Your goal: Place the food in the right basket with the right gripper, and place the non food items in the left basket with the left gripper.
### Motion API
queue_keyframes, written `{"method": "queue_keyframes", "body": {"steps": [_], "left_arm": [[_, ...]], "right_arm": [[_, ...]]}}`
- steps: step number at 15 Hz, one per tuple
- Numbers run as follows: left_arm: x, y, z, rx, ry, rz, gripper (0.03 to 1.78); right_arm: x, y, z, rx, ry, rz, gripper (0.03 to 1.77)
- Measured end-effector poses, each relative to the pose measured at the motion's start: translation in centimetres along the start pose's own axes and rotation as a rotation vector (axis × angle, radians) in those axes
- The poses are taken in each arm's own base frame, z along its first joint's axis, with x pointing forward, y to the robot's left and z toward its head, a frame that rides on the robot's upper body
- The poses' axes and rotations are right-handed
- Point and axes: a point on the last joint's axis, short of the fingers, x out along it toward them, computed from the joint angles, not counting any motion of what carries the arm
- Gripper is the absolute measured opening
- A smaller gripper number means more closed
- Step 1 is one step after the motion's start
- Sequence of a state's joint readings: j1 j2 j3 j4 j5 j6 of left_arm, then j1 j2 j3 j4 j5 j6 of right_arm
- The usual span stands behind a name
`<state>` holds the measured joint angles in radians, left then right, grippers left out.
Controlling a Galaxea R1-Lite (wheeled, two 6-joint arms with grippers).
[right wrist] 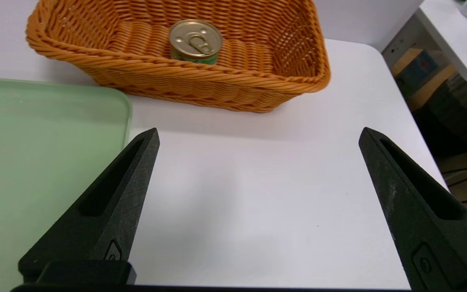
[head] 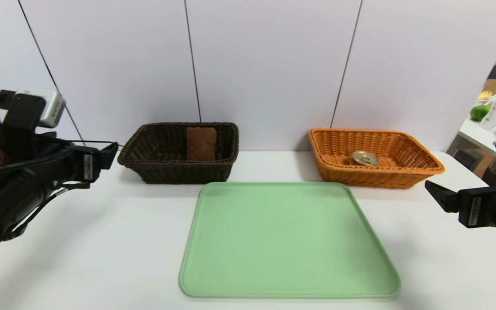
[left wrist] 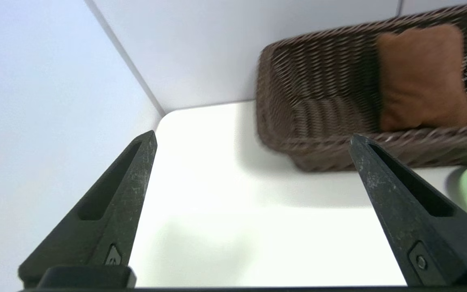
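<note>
While both black grippers, left [left wrist: 251,138] and right [right wrist: 258,134], hover with fingers apart, the gold-lidded tin can [head: 364,158] sits in the orange wicker basket [head: 420,160] and the brown fuzzy cloth [head: 201,143] in the dark wicker basket [head: 144,144].

Items in baskets
Tin can [head: 364,158] upright in orange basket [head: 420,165]; brown cloth [head: 201,143] leaning in dark basket [head: 144,150].
</note>
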<state>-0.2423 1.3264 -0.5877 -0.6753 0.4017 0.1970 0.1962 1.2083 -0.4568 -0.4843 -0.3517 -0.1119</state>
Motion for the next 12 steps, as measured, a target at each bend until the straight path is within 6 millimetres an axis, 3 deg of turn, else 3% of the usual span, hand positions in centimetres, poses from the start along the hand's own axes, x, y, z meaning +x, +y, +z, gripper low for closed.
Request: {"method": "queue_keyframes", "body": {"steps": [5,12], "left_arm": [[-5.6,2.4,-3.0,-0.031,0.029,0.113,1.69],[-12.6,4.7,-5.8,-0.06,0.038,0.132,1.69]], "right_arm": [[-2.4,-2.0,-0.8,-0.006,-0.036,-0.1,1.7],[-7.7,-3.9,-2.9,-0.056,-0.075,-0.189,1.7]]}}
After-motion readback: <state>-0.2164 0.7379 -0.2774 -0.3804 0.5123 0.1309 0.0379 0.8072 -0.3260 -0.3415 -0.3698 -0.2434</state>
